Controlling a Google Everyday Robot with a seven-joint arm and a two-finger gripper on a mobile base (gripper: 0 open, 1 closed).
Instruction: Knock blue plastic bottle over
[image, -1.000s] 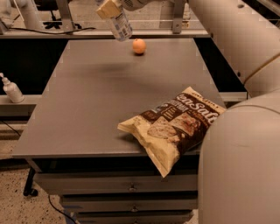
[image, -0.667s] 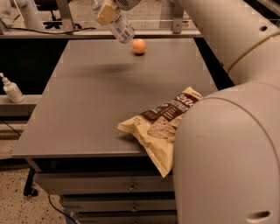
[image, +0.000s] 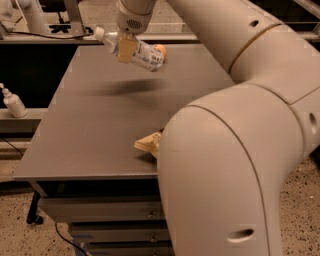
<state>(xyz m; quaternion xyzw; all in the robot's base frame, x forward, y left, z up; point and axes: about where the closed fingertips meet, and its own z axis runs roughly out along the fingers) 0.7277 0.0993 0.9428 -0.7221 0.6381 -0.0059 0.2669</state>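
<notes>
I see my arm (image: 225, 165) bulking across the foreground from the right, the elbow bent and the forearm reaching up to the table's (image: 90, 130) far side. The gripper (image: 127, 49) hangs above the tabletop, clamped on the bottle (image: 148, 56). The bottle is held in the air, tilted nearly level, with its cap to the left and its shadow on the table below.

A snack bag (image: 148, 144) lies near the table's (image: 100, 125) front edge. An orange ball (image: 161, 49) sits by the far edge, near the gripper (image: 128, 49). A white pump bottle (image: 13, 102) stands past the left edge.
</notes>
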